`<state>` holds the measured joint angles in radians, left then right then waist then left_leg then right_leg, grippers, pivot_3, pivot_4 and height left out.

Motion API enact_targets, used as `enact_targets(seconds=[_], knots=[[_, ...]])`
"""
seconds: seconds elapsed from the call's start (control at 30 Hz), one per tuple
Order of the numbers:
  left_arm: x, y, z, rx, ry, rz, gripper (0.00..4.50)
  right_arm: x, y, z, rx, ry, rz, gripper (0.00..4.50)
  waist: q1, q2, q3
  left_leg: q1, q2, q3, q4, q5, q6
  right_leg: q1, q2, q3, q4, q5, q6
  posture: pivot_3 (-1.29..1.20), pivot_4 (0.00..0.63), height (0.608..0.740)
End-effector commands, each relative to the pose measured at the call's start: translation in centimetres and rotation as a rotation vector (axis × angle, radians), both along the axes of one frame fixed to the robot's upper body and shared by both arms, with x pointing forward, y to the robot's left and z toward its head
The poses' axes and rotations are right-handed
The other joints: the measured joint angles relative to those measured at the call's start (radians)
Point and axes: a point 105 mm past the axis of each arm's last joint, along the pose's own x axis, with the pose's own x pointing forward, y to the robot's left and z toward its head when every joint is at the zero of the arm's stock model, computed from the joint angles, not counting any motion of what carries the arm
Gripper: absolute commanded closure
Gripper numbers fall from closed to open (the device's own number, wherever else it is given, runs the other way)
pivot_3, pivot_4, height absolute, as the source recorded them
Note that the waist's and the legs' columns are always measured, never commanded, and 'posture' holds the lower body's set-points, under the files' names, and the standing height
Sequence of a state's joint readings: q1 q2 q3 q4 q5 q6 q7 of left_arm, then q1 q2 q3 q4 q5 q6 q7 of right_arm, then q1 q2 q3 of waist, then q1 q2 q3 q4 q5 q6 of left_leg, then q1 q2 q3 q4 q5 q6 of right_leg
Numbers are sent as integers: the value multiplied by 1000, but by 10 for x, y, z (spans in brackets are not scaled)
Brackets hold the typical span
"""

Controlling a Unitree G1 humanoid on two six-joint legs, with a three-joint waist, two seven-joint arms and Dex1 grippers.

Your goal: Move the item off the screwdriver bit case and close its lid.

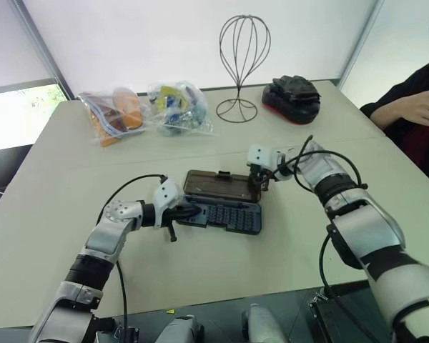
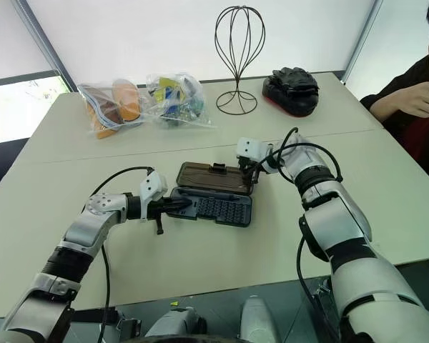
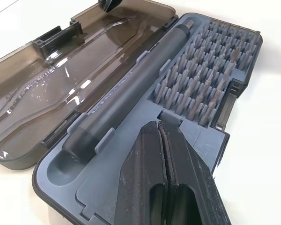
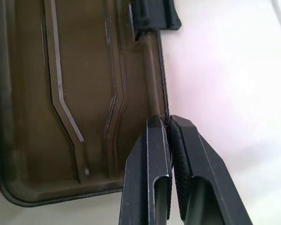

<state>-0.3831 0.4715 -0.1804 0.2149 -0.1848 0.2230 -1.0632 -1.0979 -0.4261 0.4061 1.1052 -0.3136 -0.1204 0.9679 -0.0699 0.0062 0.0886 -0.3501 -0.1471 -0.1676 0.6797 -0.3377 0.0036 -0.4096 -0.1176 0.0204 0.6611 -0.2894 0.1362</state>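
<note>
The screwdriver bit case (image 1: 232,216) lies open in the middle of the table, with rows of bits (image 3: 201,75) and a grey driver handle (image 3: 131,89) in its base. Its smoky-brown lid (image 1: 218,184) lies flat behind the base, latch tab (image 4: 154,16) on the far edge. No item lies on the case. My left gripper (image 1: 193,211) is shut, its tips (image 3: 158,124) resting on the base's left end. My right gripper (image 4: 167,119) is shut on the lid's rim near the right far corner.
A bulky black-and-red object (image 1: 292,98) sits at the back right, beside a wire head stand (image 1: 243,64). Two clear bags of items (image 1: 143,107) lie at the back left. A person (image 1: 415,107) sits at the table's right side.
</note>
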Motion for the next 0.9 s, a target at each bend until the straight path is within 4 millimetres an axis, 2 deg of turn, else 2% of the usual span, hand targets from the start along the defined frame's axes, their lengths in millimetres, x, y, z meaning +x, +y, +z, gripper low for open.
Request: enact_targets(seconds=[0.03,0.2,0.33,0.43,0.6,0.67,0.77,0.9], knots=[[-13,12,-32,68,136,24,4500,9,13,51,11,-295,110,4444,1,2,1,-1,0,0,1,0,0,-1,0,0,0,0,0,0,150,740],[-13,10,-29,50,158,13,4500,-17,17,71,55,-432,177,4444,12,2,2,-6,-1,-1,1,0,0,-5,0,0,1,0,0,0,150,740],[-16,7,-20,-11,208,-4,4500,-39,19,73,52,-493,200,4444,25,3,2,-6,-1,0,1,0,0,-6,0,0,0,0,0,0,150,740],[-19,5,-8,-90,258,-15,4500,-47,21,71,54,-497,203,4444,29,3,3,-7,-1,0,1,0,0,-6,0,1,0,0,0,0,150,740],[-27,1,42,-357,372,-61,4500,-49,23,65,43,-507,211,4444,34,0,12,-8,-1,0,2,0,1,-7,0,1,0,0,0,0,150,740],[-26,3,55,-401,380,-48,4500,-48,20,63,38,-501,204,4444,35,-2,16,-13,-1,0,3,0,1,-11,0,1,1,0,0,0,150,740],[-18,5,56,-396,345,3,4500,-44,16,61,62,-464,162,4444,34,-2,16,-20,-1,0,5,0,0,-18,0,1,2,0,0,0,150,740],[-2,7,46,-274,208,60,4500,-38,13,63,150,-371,74,4444,32,-2,16,-21,-1,0,4,0,0,-18,0,0,1,0,0,0,150,740]])
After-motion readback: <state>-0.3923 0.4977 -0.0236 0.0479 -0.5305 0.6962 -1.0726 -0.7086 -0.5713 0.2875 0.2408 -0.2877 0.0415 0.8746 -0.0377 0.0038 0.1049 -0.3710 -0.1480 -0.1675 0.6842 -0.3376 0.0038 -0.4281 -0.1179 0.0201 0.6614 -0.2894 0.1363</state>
